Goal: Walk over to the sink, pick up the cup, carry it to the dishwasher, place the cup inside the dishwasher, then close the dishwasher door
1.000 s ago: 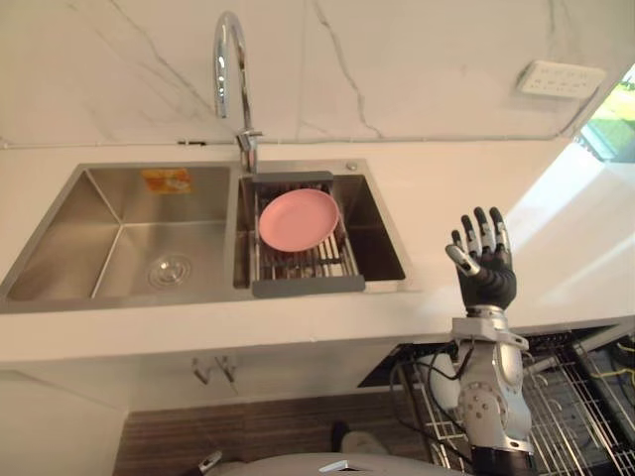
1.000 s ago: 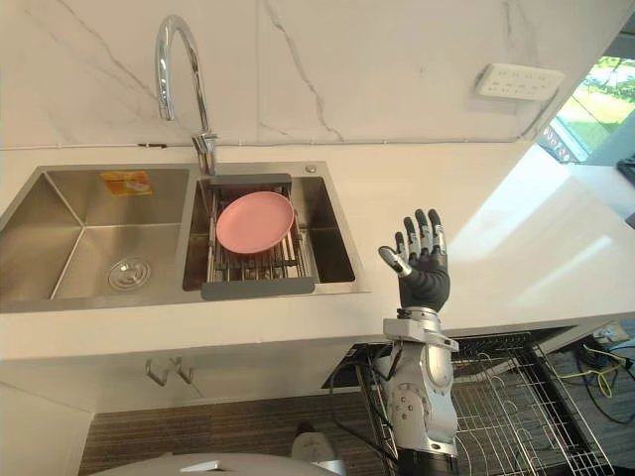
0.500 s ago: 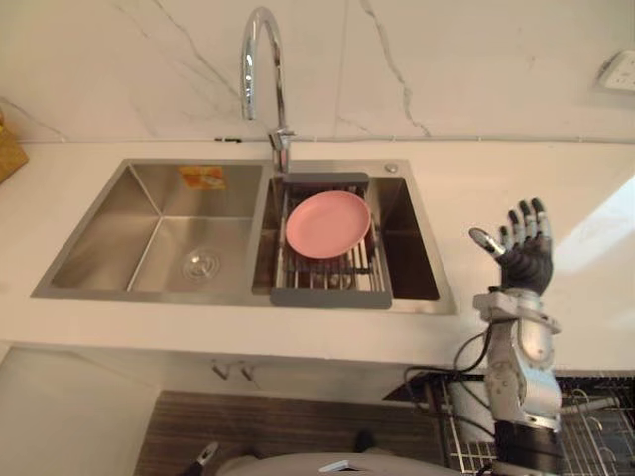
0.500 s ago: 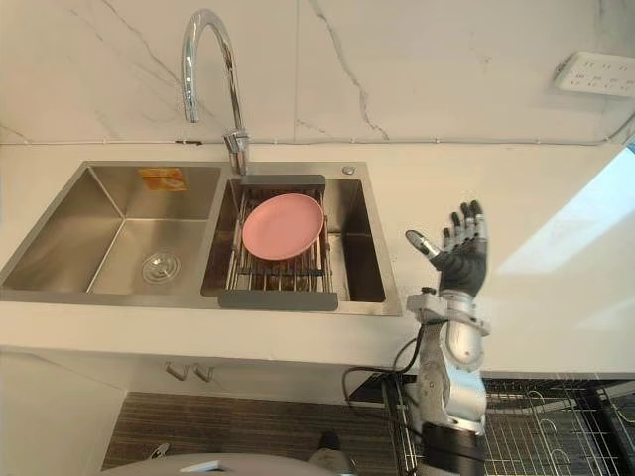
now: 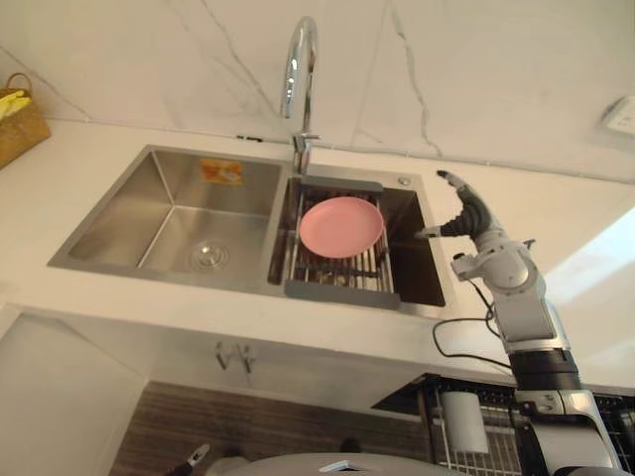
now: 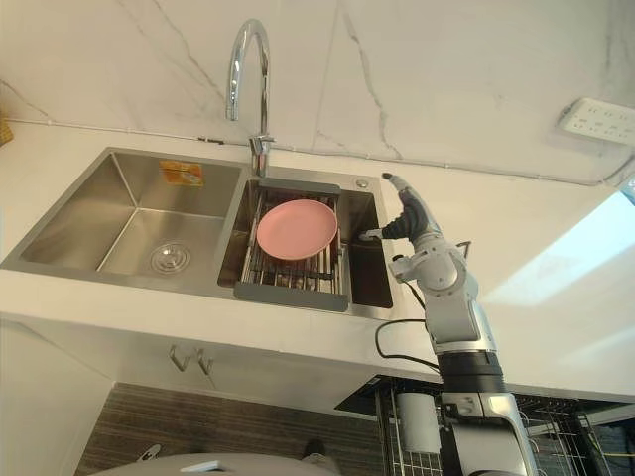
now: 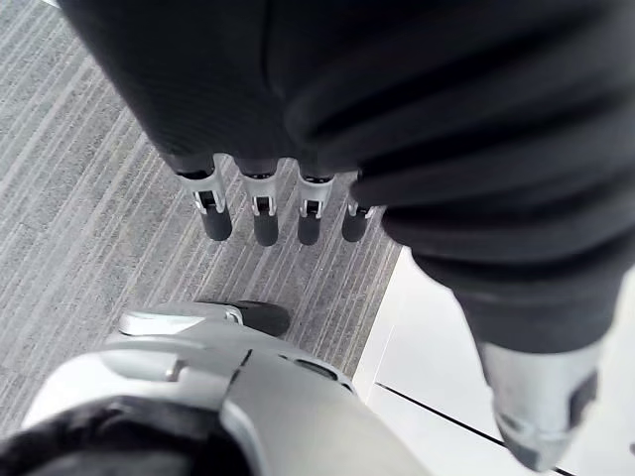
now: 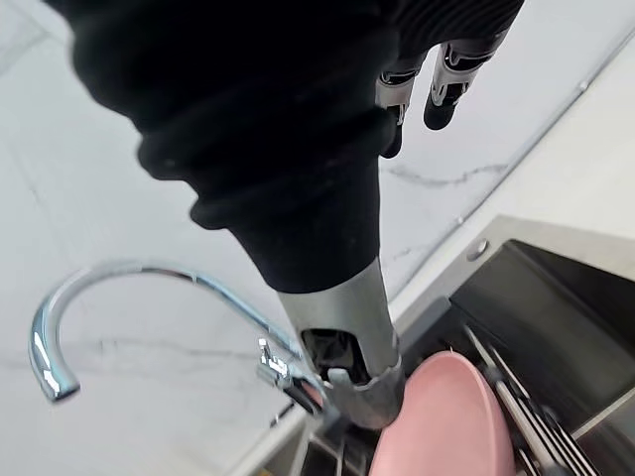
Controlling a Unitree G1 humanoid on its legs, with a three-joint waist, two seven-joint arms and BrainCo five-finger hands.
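A pink plate [image 5: 341, 226] leans on a grey-framed wire rack [image 5: 342, 293] in the right basin of the steel sink [image 5: 169, 198]. I see no cup in the sink. My right hand [image 5: 468, 210] reaches over the right end of that basin, to the right of the plate. It is open, its fingers [image 8: 442, 94] straight, its thumb [image 8: 347, 337] pointing toward the plate [image 8: 437, 416], and it touches nothing. My left hand [image 7: 258, 213] hangs open over the grey striped floor, holding nothing.
A tall curved faucet [image 5: 301, 59] stands behind the divider between the basins. A woven basket [image 5: 20, 124] sits on the counter at far left. A wall socket [image 5: 620, 114] is at the right. The dishwasher's wire rack [image 5: 595, 416] shows under the counter at lower right.
The view has shifted. My right hand has gone from upright over the counter's front edge to stretched forward over the right basin's end, beside the plate.
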